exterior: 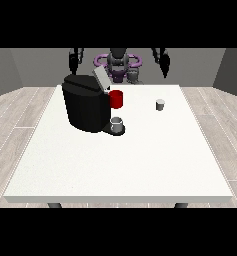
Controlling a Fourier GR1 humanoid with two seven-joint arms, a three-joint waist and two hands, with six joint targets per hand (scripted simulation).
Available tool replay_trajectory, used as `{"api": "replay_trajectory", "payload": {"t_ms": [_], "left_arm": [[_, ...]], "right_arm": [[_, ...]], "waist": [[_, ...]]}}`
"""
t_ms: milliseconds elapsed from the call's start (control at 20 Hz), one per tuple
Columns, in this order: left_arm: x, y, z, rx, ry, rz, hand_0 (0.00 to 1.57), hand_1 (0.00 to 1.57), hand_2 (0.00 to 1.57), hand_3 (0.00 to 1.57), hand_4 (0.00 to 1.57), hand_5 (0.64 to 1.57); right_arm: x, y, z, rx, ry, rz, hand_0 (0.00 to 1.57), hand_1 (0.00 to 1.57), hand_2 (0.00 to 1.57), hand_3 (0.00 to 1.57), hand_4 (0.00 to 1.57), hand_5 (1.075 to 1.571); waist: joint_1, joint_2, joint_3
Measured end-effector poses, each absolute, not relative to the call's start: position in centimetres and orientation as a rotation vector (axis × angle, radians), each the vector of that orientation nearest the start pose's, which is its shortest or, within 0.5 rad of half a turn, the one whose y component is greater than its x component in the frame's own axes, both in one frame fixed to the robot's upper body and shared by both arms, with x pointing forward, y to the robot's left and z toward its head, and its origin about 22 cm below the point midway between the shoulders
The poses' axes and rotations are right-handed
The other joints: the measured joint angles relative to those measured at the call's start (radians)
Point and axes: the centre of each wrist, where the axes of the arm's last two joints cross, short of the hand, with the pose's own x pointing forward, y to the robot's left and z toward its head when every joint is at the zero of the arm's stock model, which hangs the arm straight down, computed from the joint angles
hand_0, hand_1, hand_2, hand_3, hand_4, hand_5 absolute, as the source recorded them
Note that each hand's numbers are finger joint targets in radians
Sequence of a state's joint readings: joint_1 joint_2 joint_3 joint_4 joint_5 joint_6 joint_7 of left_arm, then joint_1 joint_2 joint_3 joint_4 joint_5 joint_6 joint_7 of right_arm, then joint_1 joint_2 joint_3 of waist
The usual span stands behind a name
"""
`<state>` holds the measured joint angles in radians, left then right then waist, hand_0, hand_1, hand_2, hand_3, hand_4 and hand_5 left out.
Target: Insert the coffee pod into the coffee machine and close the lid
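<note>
**Both hands up, pod alone on the table**

From my station I saw the white table (115, 170) filling most of the front view, with the robot (118, 62) small at its far edge. The coffee machine (85, 102) stood on the table's left half as the view showed it — a black body with its grey lid (101, 79) tilted up and open at the top. A red part (116, 99) showed on the machine's right side, just under the raised lid. Below that, a small grey cup (117, 124) sat on the machine's dark base plate.

The coffee pod (160, 104) was a small pale cylinder standing upright on the bare tabletop, well apart from the machine and to its right in the view, nearer the far edge than the near one. Nothing touched it.

The hand at the view's left (75, 58) hung raised above the far edge of the table, behind and above the machine, touching nothing. The hand at the view's right (163, 60) was likewise raised, beyond the pod and well clear of it. Both hands were dark and small against the grey wall — I could not tell whether their fingers were straight or curled, and neither appeared to carry anything.
</note>
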<state>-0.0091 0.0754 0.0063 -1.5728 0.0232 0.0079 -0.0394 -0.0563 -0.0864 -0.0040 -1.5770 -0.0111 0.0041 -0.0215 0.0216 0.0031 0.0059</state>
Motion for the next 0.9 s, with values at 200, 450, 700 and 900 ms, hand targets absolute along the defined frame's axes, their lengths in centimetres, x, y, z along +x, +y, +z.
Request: {"api": "replay_trajectory", "payload": {"t_ms": [200,450,700,900], "left_arm": [[24.1,27.0,0.4,0.095,-1.634,-0.178,0.0,0.0,0.0,0.0,0.0,1.571],[24.6,30.7,2.1,0.201,-1.608,-0.479,0.0,0.0,0.0,0.0,0.0,1.571],[26.7,34.6,4.5,0.306,-1.56,-0.621,0.0,0.0,0.0,0.0,0.0,1.571],[28.2,36.0,5.1,0.377,-1.493,-0.707,0.0,0.0,0.0,0.0,0.0,1.571]], "right_arm": [[25.2,-24.6,1.3,-0.039,-1.616,0.075,0.0,0.0,0.0,0.0,0.0,1.571],[25.1,-25.2,1.0,-0.154,-1.617,0.072,0.0,0.0,0.0,0.0,0.0,1.571],[25.8,-24.3,1.9,-0.228,-1.672,0.09,0.0,0.0,0.0,0.0,0.0,1.571],[26.6,-22.7,2.9,-0.237,-1.708,0.112,0.0,0.0,0.0,0.0,0.0,1.571]], "waist": [[-0.013,-0.001,-0.0038],[-0.051,0.026,-0.005],[-0.099,0.086,-0.0058],[-0.134,0.131,-0.0062]]}}
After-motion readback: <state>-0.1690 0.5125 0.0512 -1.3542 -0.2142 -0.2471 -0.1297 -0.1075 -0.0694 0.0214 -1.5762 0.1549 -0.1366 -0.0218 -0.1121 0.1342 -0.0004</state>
